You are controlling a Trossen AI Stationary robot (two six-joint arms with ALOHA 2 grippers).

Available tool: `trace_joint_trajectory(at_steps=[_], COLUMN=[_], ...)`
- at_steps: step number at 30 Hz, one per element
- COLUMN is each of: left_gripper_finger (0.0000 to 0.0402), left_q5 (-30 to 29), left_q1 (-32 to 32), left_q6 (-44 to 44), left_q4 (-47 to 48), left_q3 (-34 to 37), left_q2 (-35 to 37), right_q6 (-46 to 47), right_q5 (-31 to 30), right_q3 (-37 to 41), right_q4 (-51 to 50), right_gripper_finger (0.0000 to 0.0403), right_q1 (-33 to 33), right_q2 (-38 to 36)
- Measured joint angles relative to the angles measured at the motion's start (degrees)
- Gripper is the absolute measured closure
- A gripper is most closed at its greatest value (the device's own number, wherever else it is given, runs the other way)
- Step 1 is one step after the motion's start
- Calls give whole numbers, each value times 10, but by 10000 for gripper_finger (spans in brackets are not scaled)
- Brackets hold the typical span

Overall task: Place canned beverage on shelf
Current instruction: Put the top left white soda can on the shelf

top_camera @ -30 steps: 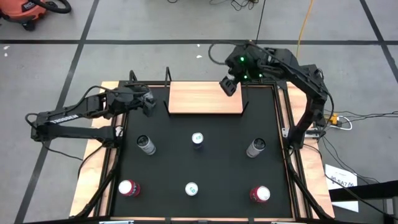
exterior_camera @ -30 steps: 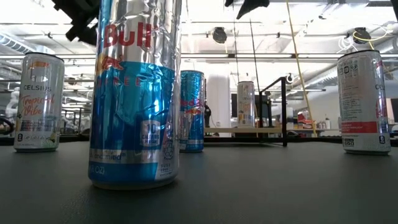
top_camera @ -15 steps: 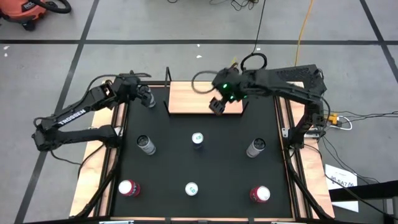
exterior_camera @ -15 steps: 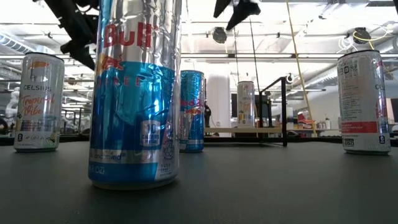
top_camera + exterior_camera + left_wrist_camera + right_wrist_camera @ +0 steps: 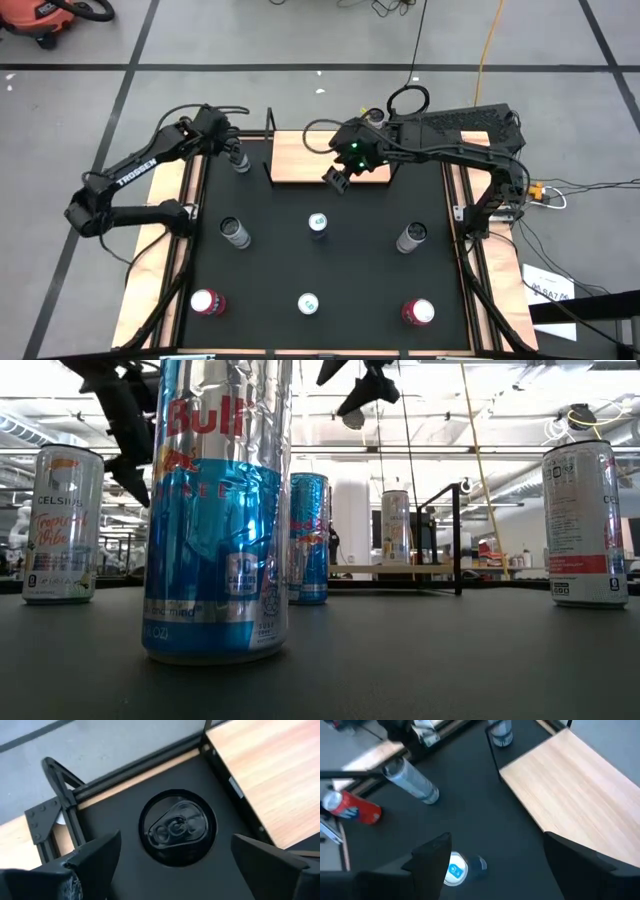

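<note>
the shelf [image 5: 328, 157] lies flat at the far edge of the black mat [image 5: 330, 260] on the counter, with a can on its board. seven cans stand on the mat: a can [image 5: 240, 162] just left of the shelf near the mat's far left corner, a silver can [image 5: 235, 233], a blue can [image 5: 318, 224] and a grey can [image 5: 411, 238] in a middle row, and a red can [image 5: 206, 302], a near blue can [image 5: 308, 304] and a second red can [image 5: 418, 313] in the near row. the left claw [image 5: 233, 150] hangs right over the can by the shelf; in the left wrist view that can's top [image 5: 177, 827] sits between the two fingers [image 5: 95, 855], which stand wide apart and do not touch it, so the claw holds nothing. the right claw [image 5: 336, 178] hovers above the shelf's near edge, its fingers [image 5: 432, 857] spread wide and empty, with the middle blue can [image 5: 456, 869] showing below between them.
</note>
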State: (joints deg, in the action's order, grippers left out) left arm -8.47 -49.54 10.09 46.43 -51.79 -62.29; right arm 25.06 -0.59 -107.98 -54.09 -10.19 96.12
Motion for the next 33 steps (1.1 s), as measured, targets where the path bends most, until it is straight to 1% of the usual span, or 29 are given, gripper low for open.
trace_joint_trajectory(at_steps=[9, 12, 15, 21, 23, 26, 30, 33], left_gripper_finger=[27, 38, 68, 152, 167, 167, 167, 165], left_q5=[18, 29, 33, 33, 33, 28, 8, 7], left_q1=[-21, -27, -30, -30, -30, -28, -13, 8], left_q6=[-29, -31, -31, -31, -31, -31, -31, -30], left_q4=[-33, -33, -31, -13, 7, 70, 136, 184], left_q3=[0, 0, 0, 0, 0, -11, -55, -94], left_q2=[-57, -66, -68, -60, -51, -30, 6, 35], right_q6=[9, 11, 11, 13, 13, 13, 10, -23], right_q5=[7, 8, 9, 9, 9, 30, 39, 36], right_q3=[0, 0, 0, 0, 0, 0, 0, 0], right_q4=[3, 3, 3, 5, 11, 32, 74, 94], right_gripper_finger=[99, 99, 99, 99, 99, 99, 99, 99], right_q1=[-19, -21, -21, -26, -27, -26, -25, -26], right_q2=[-22, -23, -22, -22, -25, -30, -47, -64])
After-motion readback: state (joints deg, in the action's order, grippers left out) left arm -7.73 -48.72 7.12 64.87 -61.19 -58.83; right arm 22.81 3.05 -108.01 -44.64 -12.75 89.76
